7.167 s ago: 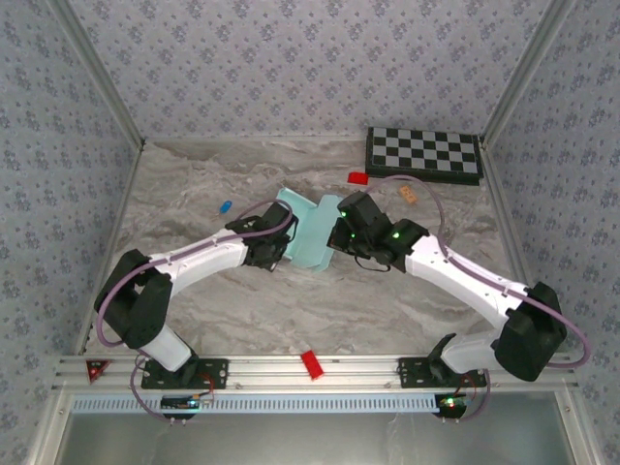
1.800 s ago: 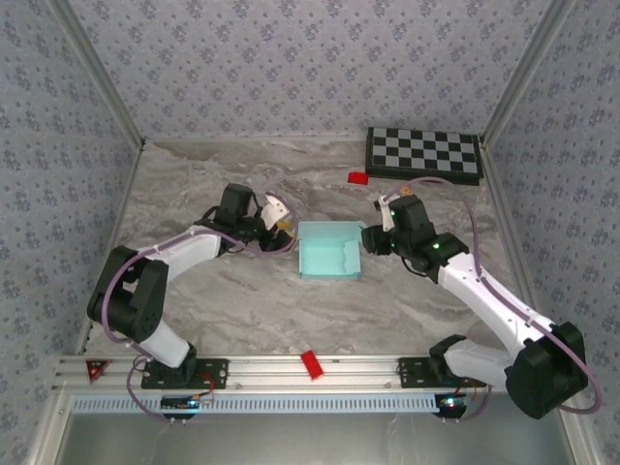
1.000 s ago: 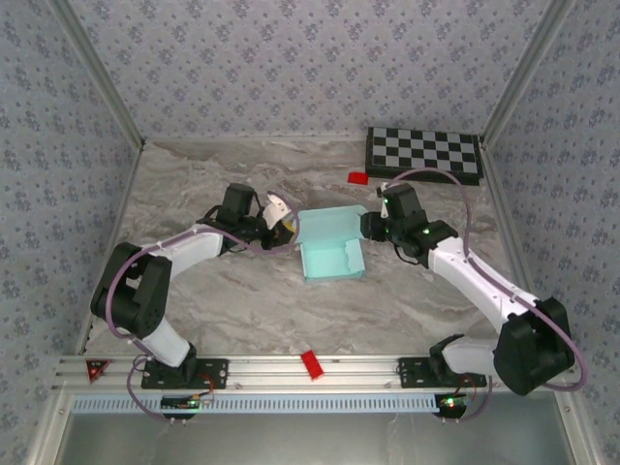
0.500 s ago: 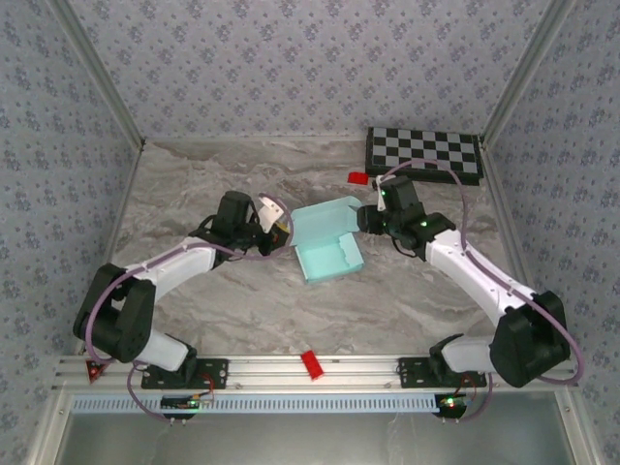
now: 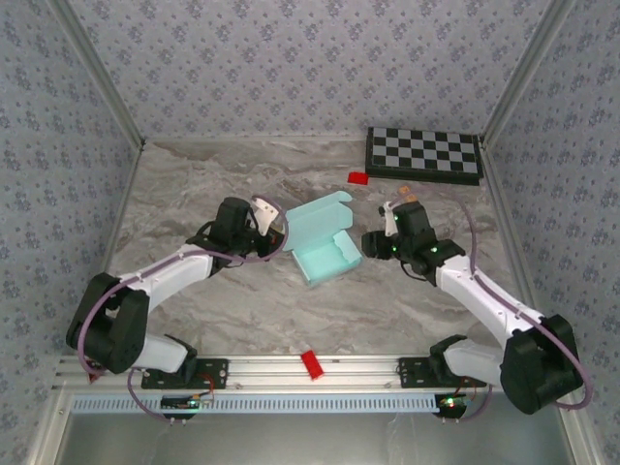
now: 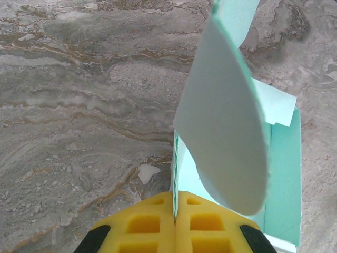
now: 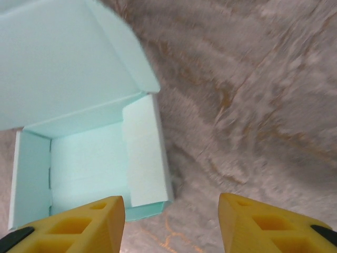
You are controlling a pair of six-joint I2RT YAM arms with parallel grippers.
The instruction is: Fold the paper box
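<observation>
Backed off toward the frame's right, the right gripper hangs partly open beside the paper box at mid-desk; the left gripper pinches the edge of its raised lid.

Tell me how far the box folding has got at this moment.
Done: the pale light-blue card box already has its walls standing, forming an open tray. In hand: the left gripper is shut on the lid's edge, while the right gripper is open beside the box and holds nothing. Left: the lid stands up open, so it has to come down and be tucked in.
</observation>
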